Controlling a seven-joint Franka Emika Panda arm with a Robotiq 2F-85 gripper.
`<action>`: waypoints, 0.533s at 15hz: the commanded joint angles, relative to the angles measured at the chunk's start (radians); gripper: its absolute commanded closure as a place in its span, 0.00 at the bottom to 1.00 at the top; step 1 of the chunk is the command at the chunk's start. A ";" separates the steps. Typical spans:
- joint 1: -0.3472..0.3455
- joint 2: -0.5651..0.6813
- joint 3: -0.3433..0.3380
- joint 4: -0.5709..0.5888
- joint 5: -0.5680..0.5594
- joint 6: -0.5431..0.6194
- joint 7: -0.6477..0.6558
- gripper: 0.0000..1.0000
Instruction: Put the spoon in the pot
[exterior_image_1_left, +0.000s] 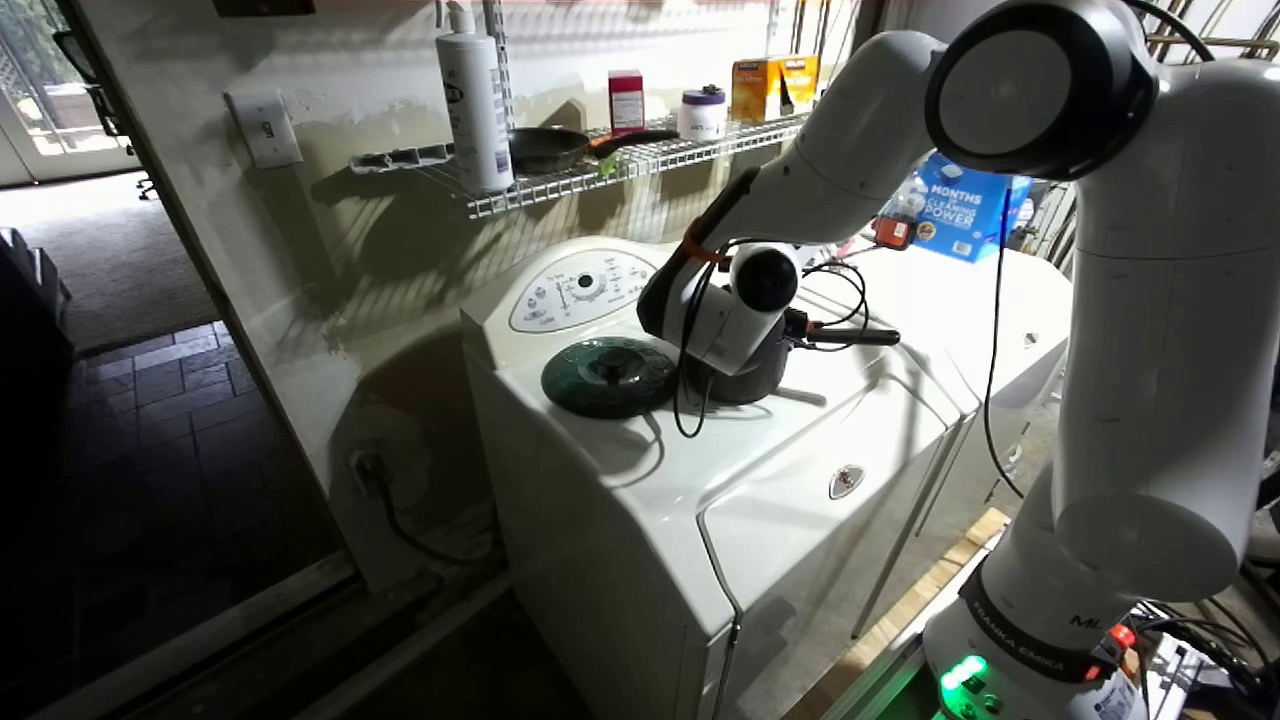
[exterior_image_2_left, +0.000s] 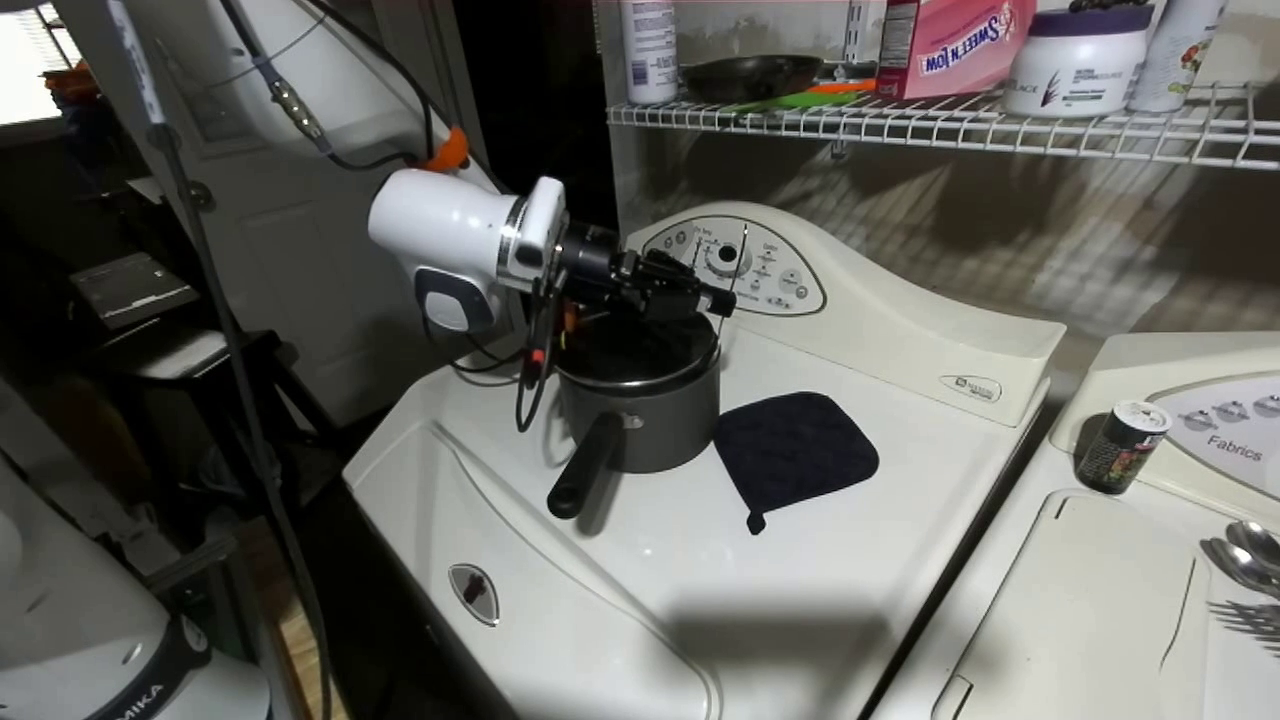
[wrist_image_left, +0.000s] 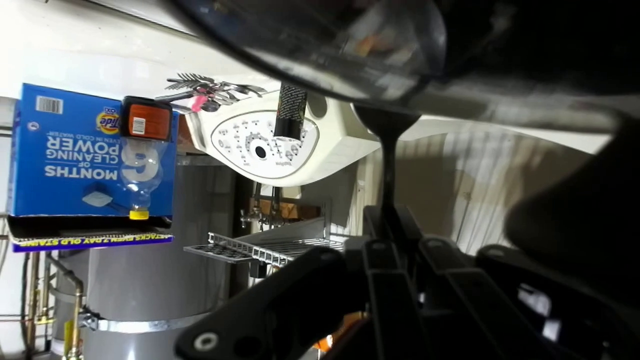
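Note:
A dark grey pot with a long straight black handle stands on the white appliance. It also shows in an exterior view and as a dark shape with a shiny rim in the wrist view. My gripper is shut on the handle of a spoon. In an exterior view the gripper is just above the pot's opening. The spoon's bowl overlaps the pot rim in the wrist view; how deep it reaches is unclear. I cannot make out the spoon in the exterior views.
A dark round lid lies beside the pot. A black pot holder lies on the pot's opposite side. A wire shelf with bottles and a pan hangs above. A can and cutlery are on the neighbouring machine.

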 joint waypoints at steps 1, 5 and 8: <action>-0.024 0.020 0.013 0.047 0.051 -0.027 -0.063 0.98; -0.029 0.011 0.015 0.058 0.082 -0.070 -0.103 0.98; -0.031 0.000 0.016 0.065 0.103 -0.118 -0.129 0.98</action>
